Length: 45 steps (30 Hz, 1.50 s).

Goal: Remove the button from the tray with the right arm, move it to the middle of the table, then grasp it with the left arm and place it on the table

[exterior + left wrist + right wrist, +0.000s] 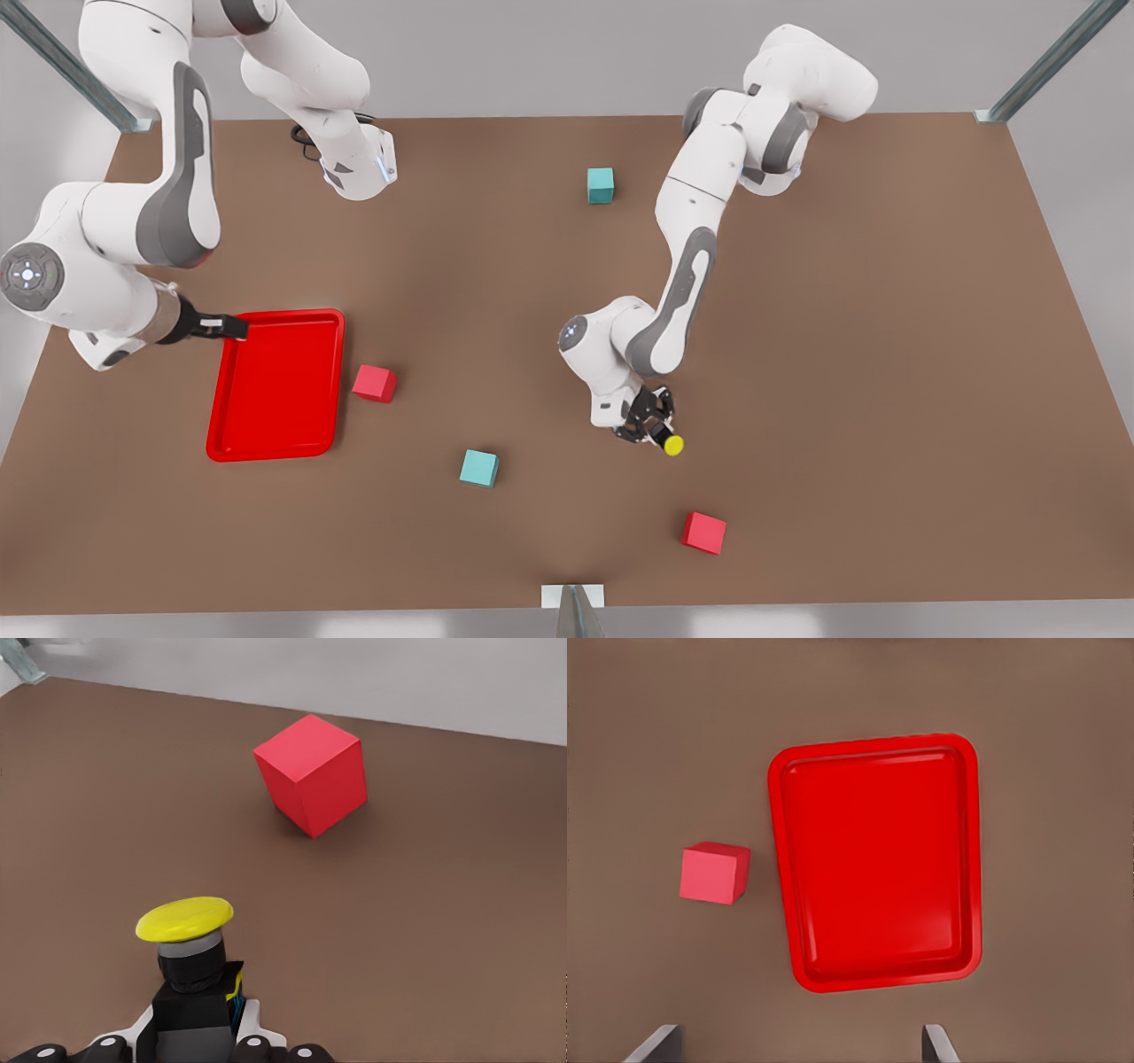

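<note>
We see the left gripper (653, 424) low over the middle of the table (850, 337), its fingers pinching the dark body of the button (669, 440). The button lies tilted, almost level, with its long axis running from the gripper out to the yellow cap, which points toward the front view's lower right, at a red cube (704, 532) nearby. In the left wrist view the cap (184, 919) faces that cube (312, 773).

The right gripper (217, 327) waits over the tray's upper left corner in the front view, fingers (654, 1047) spread wide. Another red cube (375, 383) sits just beside the tray.
</note>
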Available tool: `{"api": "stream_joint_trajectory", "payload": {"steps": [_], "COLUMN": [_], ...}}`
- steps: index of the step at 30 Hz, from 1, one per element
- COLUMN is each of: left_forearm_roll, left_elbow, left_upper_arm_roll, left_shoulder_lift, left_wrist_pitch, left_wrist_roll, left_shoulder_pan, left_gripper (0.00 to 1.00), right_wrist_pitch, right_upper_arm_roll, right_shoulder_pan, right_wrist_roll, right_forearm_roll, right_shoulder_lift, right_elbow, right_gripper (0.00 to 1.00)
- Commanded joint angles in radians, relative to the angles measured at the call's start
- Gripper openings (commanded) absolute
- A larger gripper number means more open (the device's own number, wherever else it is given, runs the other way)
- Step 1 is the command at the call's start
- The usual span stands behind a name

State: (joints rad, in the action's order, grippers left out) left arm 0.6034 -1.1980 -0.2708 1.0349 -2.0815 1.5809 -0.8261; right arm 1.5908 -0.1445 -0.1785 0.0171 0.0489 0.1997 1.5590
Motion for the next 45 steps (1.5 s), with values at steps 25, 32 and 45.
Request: {"api": "stream_joint_trajectory", "payload": {"steps": [25, 32, 45], "left_forearm_roll": [0.266, 0.296, 0.315], "left_elbow": [-0.009, -0.009, -0.008], "left_upper_arm_roll": [-0.134, -0.134, -0.134], "left_shoulder_lift": [0.111, 0.146, 0.185], "left_wrist_pitch": [0.106, 0.164, 0.218], "left_wrist_roll": [0.734, 0.669, 0.666], "left_shoulder_pan": [-0.165, -0.173, -0.192], "left_gripper": [0.45, 0.45, 0.45], "right_wrist_pitch": [0.008, 0.008, 0.000], "right_upper_arm_roll": [0.000, 0.000, 0.000], "right_shoulder_pan": [-0.007, -0.009, -0.001], "right_wrist_roll": [-0.005, -0.005, -0.002], "right_forearm_roll": [-0.008, -0.008, -0.006], "right_shoulder_lift": [0.050, 0.050, 0.050], "right_elbow": [-0.042, -0.047, -0.043], "right_gripper": [1.00, 1.00, 1.00]}}
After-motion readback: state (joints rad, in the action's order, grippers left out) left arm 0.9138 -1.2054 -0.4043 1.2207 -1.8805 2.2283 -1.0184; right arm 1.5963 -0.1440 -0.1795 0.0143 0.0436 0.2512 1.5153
